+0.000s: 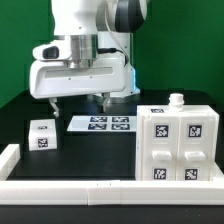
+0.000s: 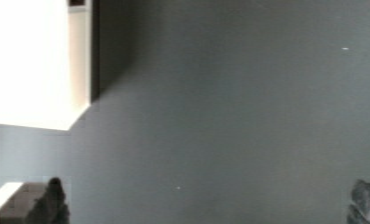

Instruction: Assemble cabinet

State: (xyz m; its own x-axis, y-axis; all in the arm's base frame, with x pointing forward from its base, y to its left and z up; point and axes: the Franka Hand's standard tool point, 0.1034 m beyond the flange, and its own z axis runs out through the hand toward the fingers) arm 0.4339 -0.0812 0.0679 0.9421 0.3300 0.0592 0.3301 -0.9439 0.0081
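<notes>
The cabinet (image 1: 176, 146) is a large white box with two tagged door panels on its face, standing at the exterior view's right with a small knob on top. A small white tagged block (image 1: 43, 133) sits apart at the exterior view's left. My gripper (image 1: 77, 103) hangs above the table between them, in front of the marker board (image 1: 99, 124), with its fingers apart and nothing between them. In the wrist view my gripper (image 2: 205, 203) shows two dark fingertips (image 2: 40, 202) far apart over bare dark table, with a white part (image 2: 40, 60) off to one side.
A low white border rail (image 1: 70, 187) runs along the front and the exterior view's left edge. The table is black, with a green backdrop behind.
</notes>
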